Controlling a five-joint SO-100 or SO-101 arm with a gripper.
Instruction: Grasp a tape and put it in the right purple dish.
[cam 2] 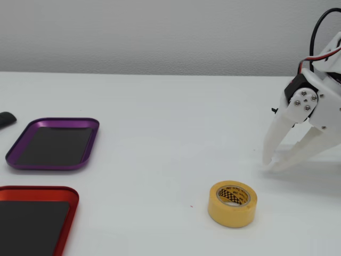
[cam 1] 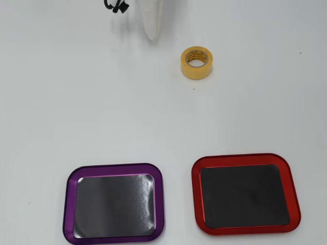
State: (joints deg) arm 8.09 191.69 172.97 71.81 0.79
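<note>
The tape (cam 1: pixel 195 63) (cam 2: pixel 232 203), a small yellow roll with a printed pale core, lies flat on the white table. In the overhead view my white gripper (cam 1: pixel 152 37) reaches in from the top edge, up and to the left of the roll. The fixed view shows my gripper (cam 2: pixel 269 166) at the right, tips down near the table and a little beyond the tape. Its fingertips nearly meet and hold nothing. The purple dish (cam 1: pixel 69 204) (cam 2: pixel 90 141) has a dark inner floor and sits bottom left in the overhead view, at the left in the fixed view.
A red-rimmed tray (cam 1: pixel 195 196) (cam 2: pixel 69 210) of the same shape lies beside the purple one. A small black object (cam 2: pixel 5 119) shows at the left edge of the fixed view. Black cables (cam 1: pixel 116 6) hang by the arm.
</note>
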